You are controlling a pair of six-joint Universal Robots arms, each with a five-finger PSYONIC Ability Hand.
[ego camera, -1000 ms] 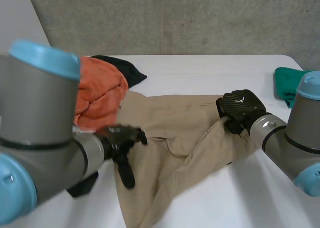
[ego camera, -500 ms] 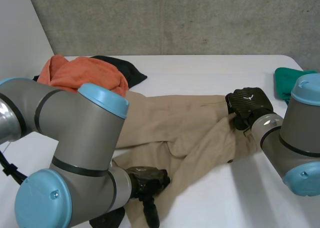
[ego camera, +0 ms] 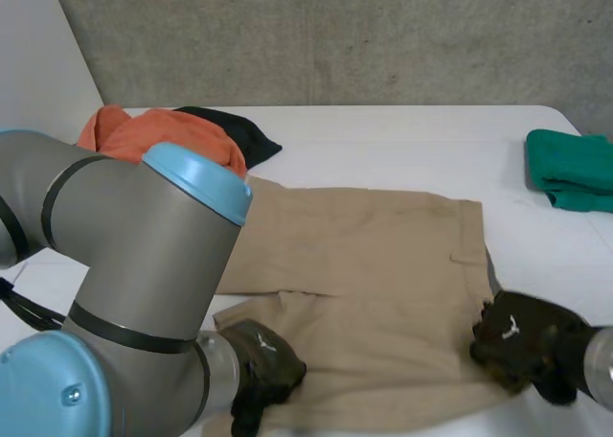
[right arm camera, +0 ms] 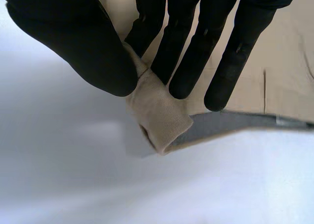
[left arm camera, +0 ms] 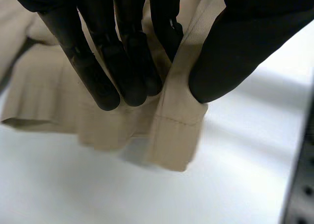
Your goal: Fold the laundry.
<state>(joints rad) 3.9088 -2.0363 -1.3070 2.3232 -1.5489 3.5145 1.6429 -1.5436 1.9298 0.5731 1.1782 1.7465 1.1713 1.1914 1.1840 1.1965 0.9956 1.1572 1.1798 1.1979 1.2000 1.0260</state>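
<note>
Head view shows a tan garment spread flat across the middle of the white table. At its near left corner, the left hand pinches a hem between thumb and fingers. At its near right corner, the right hand pinches a bunched corner the same way. An orange garment and a black garment lie far left, and a green cloth sits far right.

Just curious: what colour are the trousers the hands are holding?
Plain beige; the trousers show best in the head view.
</note>
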